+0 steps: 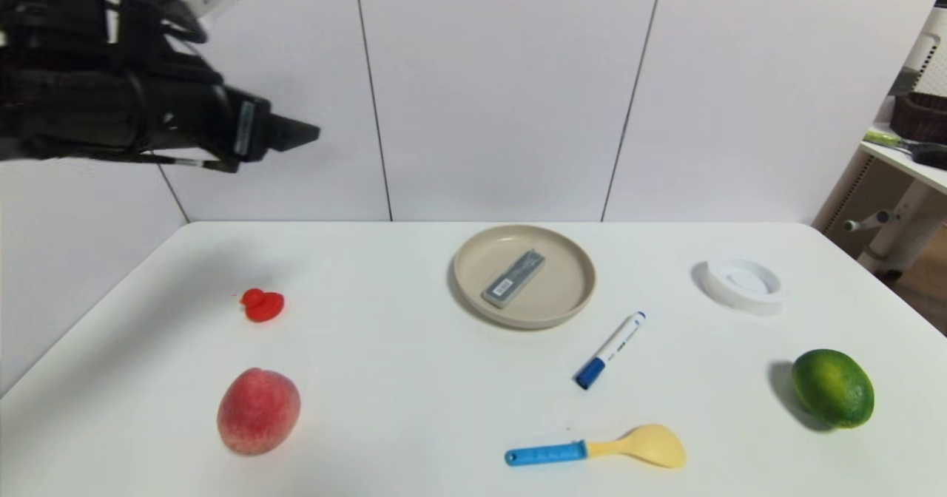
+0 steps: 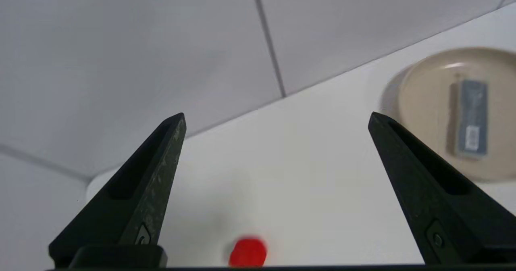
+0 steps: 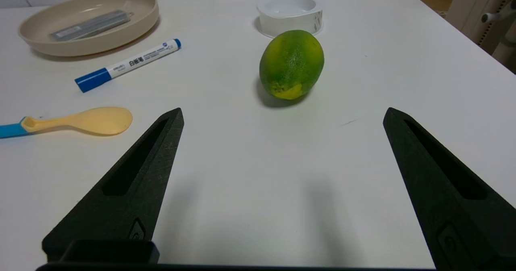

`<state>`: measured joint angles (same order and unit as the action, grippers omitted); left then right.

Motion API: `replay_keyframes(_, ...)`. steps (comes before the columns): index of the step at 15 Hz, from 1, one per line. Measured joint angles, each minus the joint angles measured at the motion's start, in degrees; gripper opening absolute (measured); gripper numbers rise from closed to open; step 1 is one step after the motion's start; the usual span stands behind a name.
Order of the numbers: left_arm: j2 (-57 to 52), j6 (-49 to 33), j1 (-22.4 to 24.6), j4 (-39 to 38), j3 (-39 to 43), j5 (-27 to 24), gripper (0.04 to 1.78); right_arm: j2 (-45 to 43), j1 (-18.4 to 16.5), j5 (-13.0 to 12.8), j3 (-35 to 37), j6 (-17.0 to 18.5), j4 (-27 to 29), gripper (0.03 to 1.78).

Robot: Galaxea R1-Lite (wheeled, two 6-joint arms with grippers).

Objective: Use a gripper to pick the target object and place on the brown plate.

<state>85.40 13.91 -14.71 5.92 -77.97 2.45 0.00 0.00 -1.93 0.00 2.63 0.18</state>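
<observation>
The slim grey case (image 1: 513,278) with a white barcode label lies flat inside the beige-tan plate (image 1: 573,297) at the table's middle back. It also shows in the left wrist view (image 2: 471,117) on the plate (image 2: 423,101), and in the right wrist view (image 3: 90,24) on the plate (image 3: 133,19). My left gripper (image 1: 300,134) is raised high at the far left, well away from the plate; in its wrist view the left gripper (image 2: 276,119) is open and empty. My right gripper (image 3: 282,113) is open and empty, low over the table's near right; it does not show in the head view.
A blue-capped white marker (image 1: 610,349) lies just right of the plate. A yellow spoon with a blue handle (image 1: 599,449), a green lime (image 1: 832,387), a white ring dish (image 1: 742,282), a peach (image 1: 258,410) and a small red toy (image 1: 262,305) lie around.
</observation>
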Motion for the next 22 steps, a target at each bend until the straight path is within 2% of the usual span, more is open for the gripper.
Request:
replay_keyframes(2,-9.1,-0.9,3.1,0.0,11.6,0.1,1.65,0.0,0.0,0.0,0.0,0.0,0.0,1.71)
replay_keyframes(6,-27.2,-3.6,5.6,-0.2,35.0,0.3,1.67,0.0,0.0,0.0,0.0,0.0,0.0,1.71)
replay_keyframes(11,-51.3,-5.8,8.4,-0.3,57.9,0.0,1.68,0.0,0.0,0.0,0.0,0.0,0.0,1.71)
replay_keyframes(14,-66.0,-6.2,11.8,0.0,66.8,-0.9,1.69,0.0,0.0,0.0,0.0,0.0,0.0,1.71)
replay_keyframes(17,-78.8,-7.3,14.0,2.8,71.8,-3.3,1.69,0.0,0.0,0.0,0.0,0.0,0.0,1.71)
replay_keyframes(22,-84.8,-8.5,15.0,3.5,74.0,-4.2,1.69,0.0,0.0,0.0,0.0,0.0,0.0,1.71)
